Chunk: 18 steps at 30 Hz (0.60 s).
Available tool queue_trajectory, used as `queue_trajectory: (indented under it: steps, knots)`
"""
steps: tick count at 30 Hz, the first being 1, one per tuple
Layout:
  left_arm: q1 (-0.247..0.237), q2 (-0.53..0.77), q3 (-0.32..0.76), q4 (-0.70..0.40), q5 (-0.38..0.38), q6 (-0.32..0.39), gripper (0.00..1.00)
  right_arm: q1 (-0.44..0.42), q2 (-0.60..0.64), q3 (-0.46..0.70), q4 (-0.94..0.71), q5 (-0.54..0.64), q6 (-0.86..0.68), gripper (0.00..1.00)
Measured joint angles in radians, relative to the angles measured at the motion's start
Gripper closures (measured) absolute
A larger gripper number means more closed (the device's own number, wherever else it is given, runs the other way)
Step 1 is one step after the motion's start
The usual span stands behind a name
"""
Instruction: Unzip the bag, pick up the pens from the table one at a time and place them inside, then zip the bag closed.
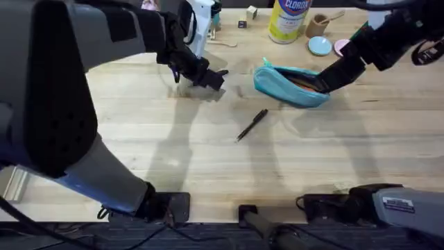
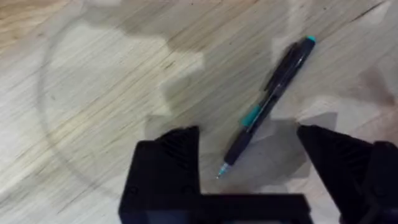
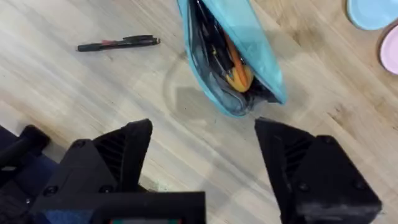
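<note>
The turquoise bag (image 1: 288,85) lies on the table (image 1: 139,146) at the back right, its zipper open; in the right wrist view the bag (image 3: 249,37) shows dark and orange items inside. My right gripper (image 1: 321,82) is open at the bag's right end, and its fingers (image 3: 124,152) hover high above the table. One black pen (image 1: 251,126) lies in the middle of the table, also visible as the pen (image 3: 118,43) beside the bag. A second pen (image 2: 267,109), black with teal accents, lies flat below my open left gripper (image 2: 249,146), which hovers left of the bag (image 1: 211,78).
A Clorox canister (image 1: 288,21), a brown cup (image 1: 318,26), a light-blue dish (image 1: 320,46) and a pink dish (image 1: 341,47) stand behind the bag. Small cubes (image 1: 250,12) sit at the far edge. The arm bases (image 1: 277,215) line the near edge.
</note>
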<state>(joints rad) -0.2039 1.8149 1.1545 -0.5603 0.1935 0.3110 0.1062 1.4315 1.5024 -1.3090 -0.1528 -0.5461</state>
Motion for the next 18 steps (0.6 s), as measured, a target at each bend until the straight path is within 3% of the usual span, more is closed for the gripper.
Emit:
queue_trajectory:
  steps: [3, 7, 13, 18]
  knots:
    - [0.002, 0.004, 0.001, 0.006, -0.02, 0.005, 0.238, 0.0, 0.0, 0.0, 0.0, 0.0, 0.0, 0.004]
    - [0.005, 0.005, 0.005, -0.005, -0.033, 0.007, 0.403, 0.0, 0.0, 0.0, 0.0, 0.0, 0.0, 0.005]
    - [0.002, 0.005, 0.006, -0.015, -0.022, 0.006, 0.775, 0.0, 0.0, 0.0, 0.0, 0.0, 0.0, 0.004]
    - [-0.004, 0.005, 0.008, -0.019, -0.01, 0.004, 0.931, 0.0, 0.0, 0.0, 0.0, 0.0, 0.0, 0.005]
